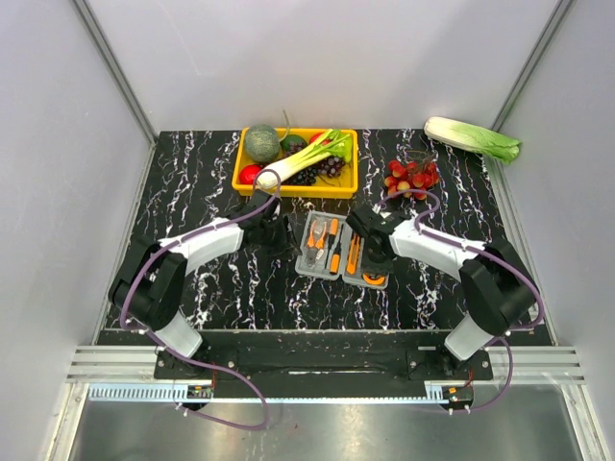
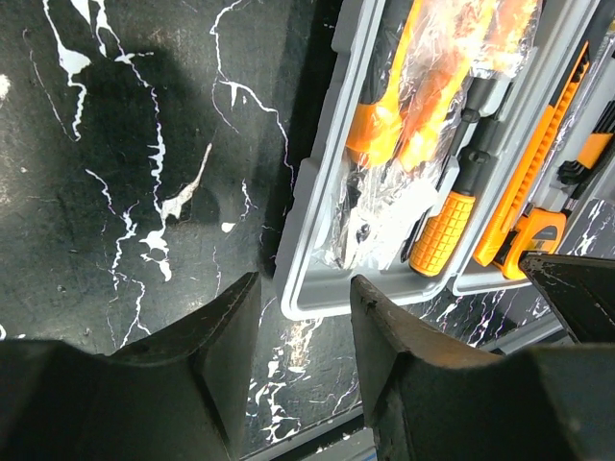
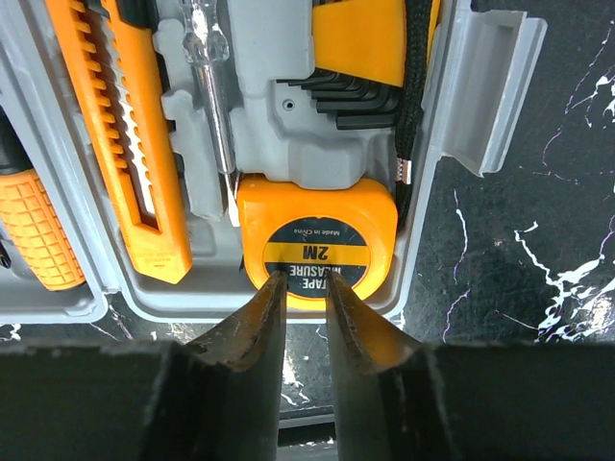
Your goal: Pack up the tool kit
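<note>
Lying open and flat on the black marble table (image 1: pixel 288 303), the tool kit (image 1: pixel 341 248) sits between the two grippers, its grey moulded halves side by side.

Left gripper (image 2: pixel 306 283): the fingers (image 2: pixel 216 355) stand moderately apart and clamp nothing. One corner of the case lies directly ahead of the gap, right at the fingertips. The finger on the left of the wrist view is over bare table beside the case wall. The other finger's tip reaches the case rim. Whether either touches the case cannot be told. Beyond that second finger lie the plastic-wrapped pliers (image 2: pixel 423 115) with orange handles. Next to them is a screwdriver (image 2: pixel 444 235) with a knurled orange grip.

Right gripper (image 3: pixel 305 277): the jaws are narrowly apart, with nothing between them. Both tips sit at the nearest edge of the yellow tape measure (image 3: pixel 317 230), which is seated in its recess directly ahead of them. Contact cannot be confirmed. Left of the fingers lies the orange utility knife (image 3: pixel 125 134). Beyond the tape measure are black hex keys (image 3: pixel 356 96).

Well beyond both grippers, on the far part of the table, are a yellow tray (image 1: pixel 336 189) of vegetables, a cluster of red fruit (image 1: pixel 411 178) and a leafy cabbage (image 1: pixel 473 139).
</note>
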You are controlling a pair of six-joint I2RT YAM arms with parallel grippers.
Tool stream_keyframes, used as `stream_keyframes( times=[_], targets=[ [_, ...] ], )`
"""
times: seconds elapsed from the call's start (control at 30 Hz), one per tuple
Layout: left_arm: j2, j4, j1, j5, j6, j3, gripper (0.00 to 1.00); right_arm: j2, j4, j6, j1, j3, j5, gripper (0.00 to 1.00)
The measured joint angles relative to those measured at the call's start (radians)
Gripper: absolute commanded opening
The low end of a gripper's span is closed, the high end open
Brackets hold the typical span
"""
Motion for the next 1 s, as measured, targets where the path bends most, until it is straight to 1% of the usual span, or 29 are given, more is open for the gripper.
stream_keyframes(
  times=[0.17, 0.33, 0.47, 0.67, 0.8, 0.87, 1.0],
  targets=[
    [-0.005, -0.017, 0.0, -0.001, 0.005, 0.006, 0.47, 0.015, -0.014, -0.002, 0.0, 0.034, 0.005, 0.3],
    [-0.033, -0.04, 0.0, -0.008, 0.011, 0.016, 0.49, 0.039, -0.017, -0.026, 0.0, 0.146, 0.009, 0.31],
    [-0.051, -0.049, 0.002, -0.016, 0.017, 0.027, 0.49, 0.075, 0.019, -0.046, 0.0, 0.225, 0.007, 0.3],
    [-0.058, -0.063, 0.007, -0.023, 0.02, 0.028, 0.49, 0.157, 0.065, -0.068, 0.0, 0.228, 0.0, 0.27],
    [-0.058, -0.066, 0.01, -0.024, 0.02, 0.028, 0.49, 0.206, 0.089, -0.08, 0.0, 0.22, -0.008, 0.23],
    [-0.059, -0.066, 0.01, -0.024, 0.02, 0.028, 0.49, 0.206, 0.095, -0.084, 0.0, 0.22, -0.01, 0.21],
    [-0.059, -0.066, 0.01, -0.026, 0.02, 0.028, 0.49, 0.211, 0.124, -0.079, 0.0, 0.205, -0.018, 0.2]
  ],
)
